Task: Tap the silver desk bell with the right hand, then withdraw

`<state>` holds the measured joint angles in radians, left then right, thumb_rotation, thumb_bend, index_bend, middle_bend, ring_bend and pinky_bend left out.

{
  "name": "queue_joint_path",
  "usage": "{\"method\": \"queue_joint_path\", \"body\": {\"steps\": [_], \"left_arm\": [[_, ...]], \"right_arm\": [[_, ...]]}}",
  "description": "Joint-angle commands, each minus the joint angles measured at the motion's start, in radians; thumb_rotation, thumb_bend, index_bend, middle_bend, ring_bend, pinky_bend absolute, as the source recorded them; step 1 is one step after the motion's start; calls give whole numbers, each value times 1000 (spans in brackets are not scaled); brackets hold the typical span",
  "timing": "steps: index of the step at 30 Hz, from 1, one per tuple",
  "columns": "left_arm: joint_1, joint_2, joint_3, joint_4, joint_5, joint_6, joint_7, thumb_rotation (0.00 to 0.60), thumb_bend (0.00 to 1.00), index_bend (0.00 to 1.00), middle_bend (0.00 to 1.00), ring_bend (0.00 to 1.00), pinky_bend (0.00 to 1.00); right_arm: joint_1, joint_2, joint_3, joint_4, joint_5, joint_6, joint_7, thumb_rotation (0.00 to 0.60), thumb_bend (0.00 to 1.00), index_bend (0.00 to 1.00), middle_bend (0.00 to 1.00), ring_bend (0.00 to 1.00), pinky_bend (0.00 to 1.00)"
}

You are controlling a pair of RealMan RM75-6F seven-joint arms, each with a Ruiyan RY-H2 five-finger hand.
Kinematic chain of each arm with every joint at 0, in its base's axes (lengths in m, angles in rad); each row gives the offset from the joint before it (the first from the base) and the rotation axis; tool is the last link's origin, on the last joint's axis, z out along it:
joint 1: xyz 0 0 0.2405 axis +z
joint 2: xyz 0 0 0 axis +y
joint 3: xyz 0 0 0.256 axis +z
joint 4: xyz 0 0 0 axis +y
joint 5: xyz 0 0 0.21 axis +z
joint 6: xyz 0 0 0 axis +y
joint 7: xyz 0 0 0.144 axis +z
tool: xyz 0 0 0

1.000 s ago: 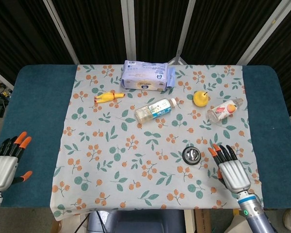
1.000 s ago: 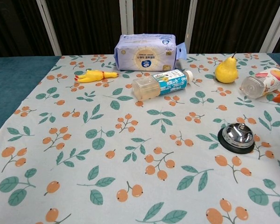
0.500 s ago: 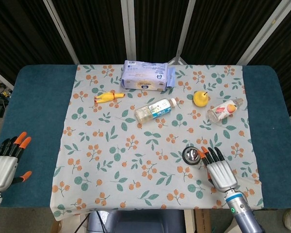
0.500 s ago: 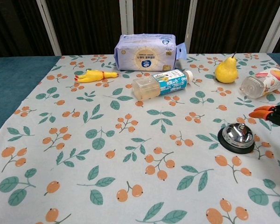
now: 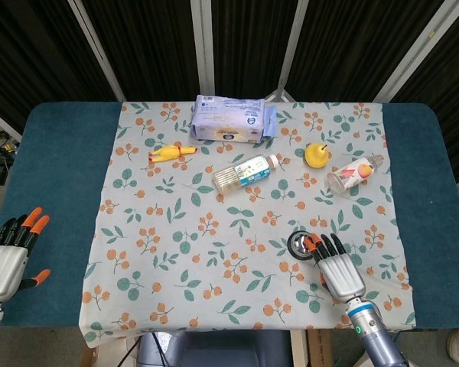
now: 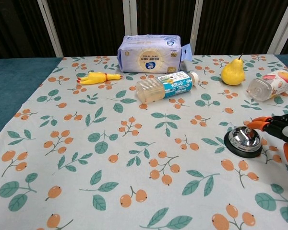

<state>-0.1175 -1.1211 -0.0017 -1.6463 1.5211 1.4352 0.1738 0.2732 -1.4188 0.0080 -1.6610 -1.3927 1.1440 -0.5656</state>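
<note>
The silver desk bell on its black base stands on the floral cloth at the near right. My right hand hovers beside it on its right, fingers stretched out and apart, holding nothing. Its orange fingertips reach over the bell's top; touching or just above, I cannot tell. My left hand rests open over the teal table surface at the far left, well away from the bell, and shows only in the head view.
A clear bottle with a blue label, a yellow pear, a tipped bottle with a peach label, a yellow rubber chicken and a pack of wipes lie further back on the cloth.
My right hand has moved left toward the bell, from well to its right to where its fingertips are over the top. The left hand has not moved.
</note>
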Motion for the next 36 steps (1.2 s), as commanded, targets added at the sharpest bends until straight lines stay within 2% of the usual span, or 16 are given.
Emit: {"method": "queue_joint_path", "body": {"steps": [1,13,18,20,24,26,30,33,36], "left_arm": [[-1,0,0,-2,0,-1,0,600,101,0,0,0,0],[0,0,1,1,1,0,1,600,101,0,0,0,0],[1,0,1,2,0,0,-1,600,101,0,0,0,0],[0,0,0,3,0,0,-2,600,101,0,0,0,0],[0,0,0,2,0,1,1,600,101,0,0,0,0],[1,-2,-2,5,4,7,8,600,101,0,0,0,0],[3,-6,-1,7,7,13,12,600,92,0,0,0,0],[3,-5,1,6,1,6,21,600,41,0,0,0,0],[4,-4,1,1,-6,3,43,600,16,0,0,0,0]], "right_arm": [[2,-7,-11,12,11,-10,-27,600,1000,0,0,0,0],[-1,-19,-22,12,42,-2,-67,600,1000,0,0,0,0],[6,-3,16,-17,28,36,-22,600,985,0,0,0,0],[3,15,40,-47,7,74,28,600,901,0,0,0,0],[-11,67,65,-79,-39,144,96,600,617,0,0,0,0],[-28,98,76,-89,-37,183,92,600,516,0,0,0,0],[-71,167,75,-119,-24,243,101,600,394,0,0,0,0],[-108,218,56,-112,-25,276,129,600,297,0,0,0,0],[-139,258,39,-93,-26,300,164,600,246,0,0,0,0]]}}
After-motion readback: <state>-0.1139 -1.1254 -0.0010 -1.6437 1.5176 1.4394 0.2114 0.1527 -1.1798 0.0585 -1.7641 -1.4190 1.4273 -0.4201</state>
